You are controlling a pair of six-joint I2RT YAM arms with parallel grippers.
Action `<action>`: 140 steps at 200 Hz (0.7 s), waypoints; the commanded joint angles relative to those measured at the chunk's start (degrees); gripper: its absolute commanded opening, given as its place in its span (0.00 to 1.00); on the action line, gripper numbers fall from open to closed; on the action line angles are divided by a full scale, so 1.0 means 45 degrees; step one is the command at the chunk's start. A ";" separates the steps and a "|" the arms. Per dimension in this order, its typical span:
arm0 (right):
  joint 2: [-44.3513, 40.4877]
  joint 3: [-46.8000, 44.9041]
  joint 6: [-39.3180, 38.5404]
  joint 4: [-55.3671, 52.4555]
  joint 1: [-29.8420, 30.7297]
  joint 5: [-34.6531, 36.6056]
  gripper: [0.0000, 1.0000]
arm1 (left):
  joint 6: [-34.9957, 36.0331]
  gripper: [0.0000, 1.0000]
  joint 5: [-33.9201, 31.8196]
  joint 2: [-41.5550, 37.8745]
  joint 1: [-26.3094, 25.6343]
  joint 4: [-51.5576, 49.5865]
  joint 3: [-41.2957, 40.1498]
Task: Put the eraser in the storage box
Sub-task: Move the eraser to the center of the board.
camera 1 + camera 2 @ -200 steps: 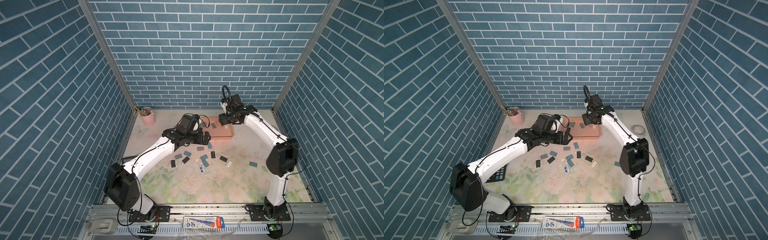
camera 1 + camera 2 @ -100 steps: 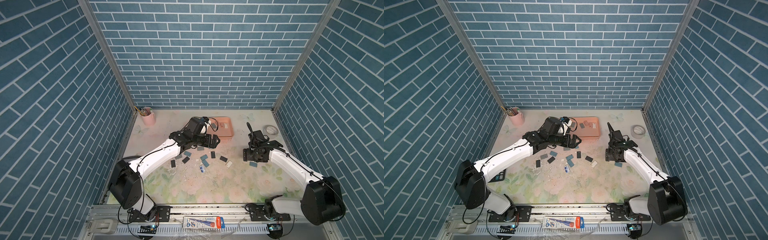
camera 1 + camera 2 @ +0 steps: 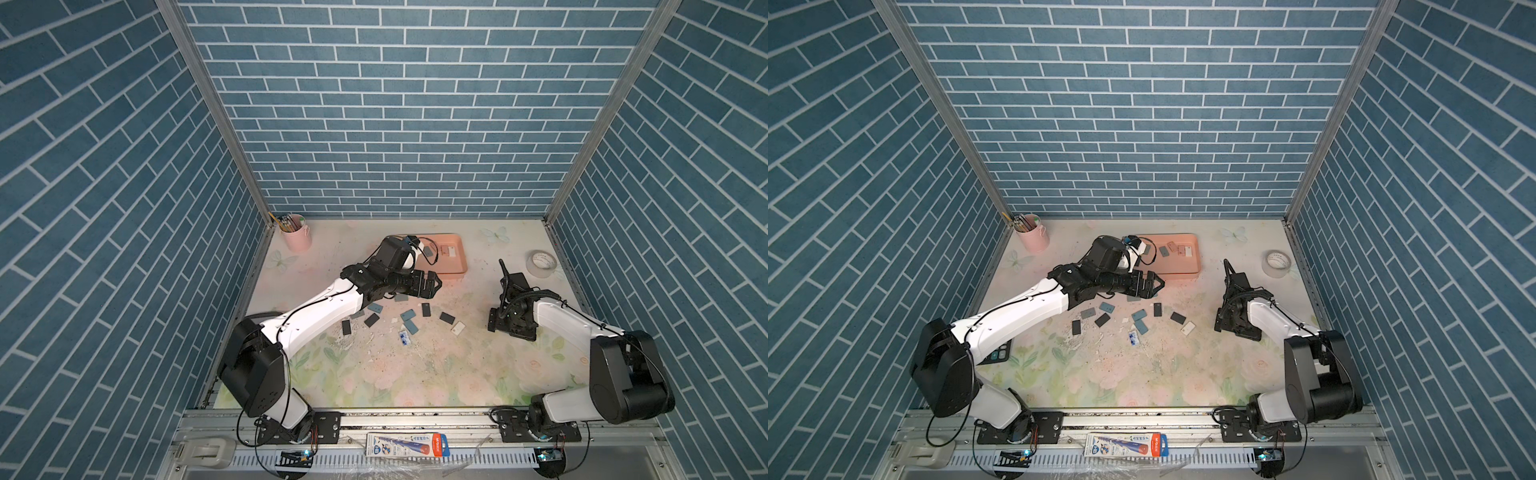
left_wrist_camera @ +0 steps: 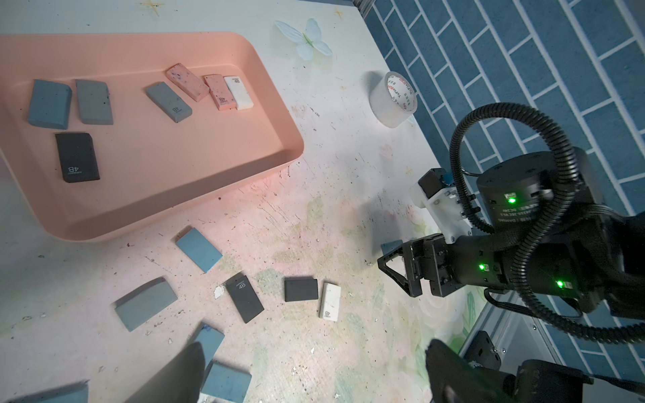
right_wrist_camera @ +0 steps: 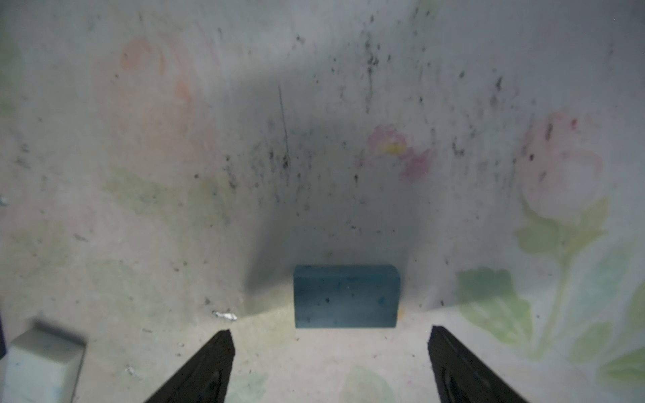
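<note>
Across the tabletop: pale floral mat (image 3: 395,374), scuffed with dark specks and strewn with white crumbs
Room: blue brick-pattern walls (image 3: 395,124) on three sides, metal rail along the front
Arms: two, white with black joints
Storage box (image 4: 174,150): one, salmon-pink, low-rimmed, at the far middle of the mat
Erasers in the box: seven, namely two speckled pink, one white, three grey or blue-grey, one black
Loose erasers (image 3: 408,316): at least ten scattered on the mat in front of the box, blue, grey, black and white; any under the left arm cannot be counted
Blue eraser (image 5: 345,296): one, flat on the mat on the right side, well apart from the box, just ahead of the right fingertips and untouched
Right gripper (image 5: 330,331): low over the mat, jaws spread wider than the blue eraser, nothing between them
Left gripper (image 3: 1154,286): jaws spread wide and empty, over the far edge of the scatter, just in front of the box
Pencil cup (image 3: 296,239): one, pale pink, far left corner, pencils inside
Tape roll (image 3: 540,263): one, near the far right edge
Calculator (image 3: 998,354): one, mostly hidden under the left arm
</note>
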 commanded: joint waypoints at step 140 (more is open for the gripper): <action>0.1180 0.1702 0.3288 0.1702 0.2648 -0.2916 0.93 | 0.0446 0.99 -0.0569 -0.0140 -0.0057 -0.0574 0.0016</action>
